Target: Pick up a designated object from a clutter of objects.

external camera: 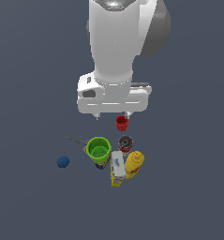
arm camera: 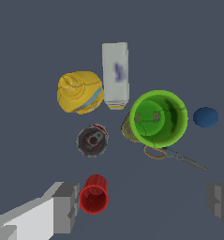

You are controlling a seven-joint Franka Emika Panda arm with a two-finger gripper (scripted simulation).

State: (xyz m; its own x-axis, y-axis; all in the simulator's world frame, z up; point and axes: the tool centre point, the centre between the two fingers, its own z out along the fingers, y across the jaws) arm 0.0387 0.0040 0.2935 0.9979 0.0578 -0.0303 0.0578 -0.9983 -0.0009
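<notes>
Two gripper fingers [arm camera: 62, 206] stand nearest the wrist camera, one at each lower corner of that frame, wide apart and holding nothing, so the gripper [external camera: 113, 115] is released. Just beside the finger at the lower left stands the red cup [arm camera: 94, 194]; I cannot tell if they touch. In the exterior view the white arm [external camera: 114, 42] fills the upper centre of the frame, and the red cup [external camera: 122, 123] sits right below the fingertips.

Lower in that frame lies the clutter. The yellow-white carton [external camera: 116, 168] lies in the lower centre, on its side, with blue lettering on its white part. On its right side, very close, is the yellow bottle [external camera: 134, 164]. On its left is the green cup [external camera: 98, 149], open side up, with something partly hidden under its rim. A metal can [external camera: 125, 143] stands between the red cup and the carton. The thin utensil [external camera: 76, 139] lies left of the green cup, and the blue ball [external camera: 63, 161] sits alone further left, well apart from the others.
</notes>
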